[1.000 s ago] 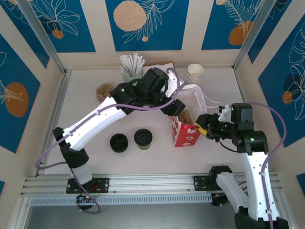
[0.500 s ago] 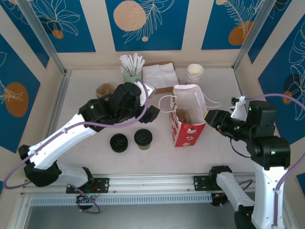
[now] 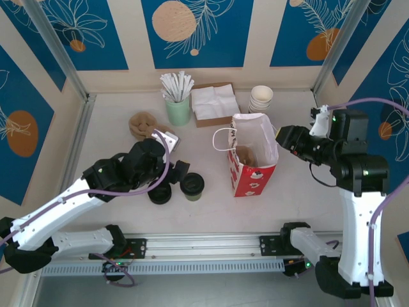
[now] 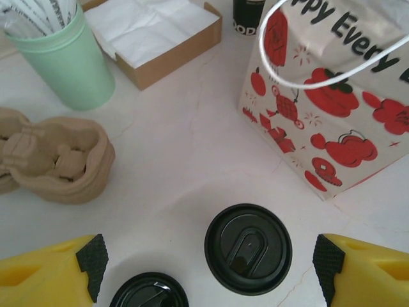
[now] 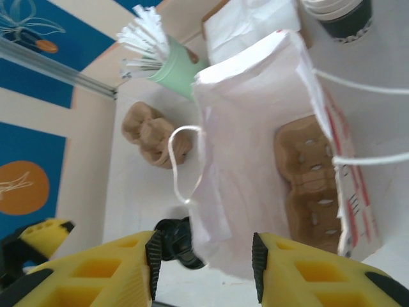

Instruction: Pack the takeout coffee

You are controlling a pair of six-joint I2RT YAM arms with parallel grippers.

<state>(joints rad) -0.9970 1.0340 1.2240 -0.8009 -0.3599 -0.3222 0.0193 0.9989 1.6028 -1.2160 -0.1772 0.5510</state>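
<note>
High above the takeout coffee [image 4: 248, 248] — black lid [image 4: 148, 293], red bag [image 4: 332, 115]

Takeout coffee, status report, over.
Left fingers open, high above takeout coffee, no contact. Right fingers open beside red bag. Loose black lid beside it.

the left arm [image 3: 61, 208] and right arm [image 3: 353, 233] are white tubular links joined by bulky black motor housings, each trailed by a looping purple cable [image 3: 167, 167]. the jaws are yellow plastic blocks faced with black pads [image 4: 93, 257].
</note>
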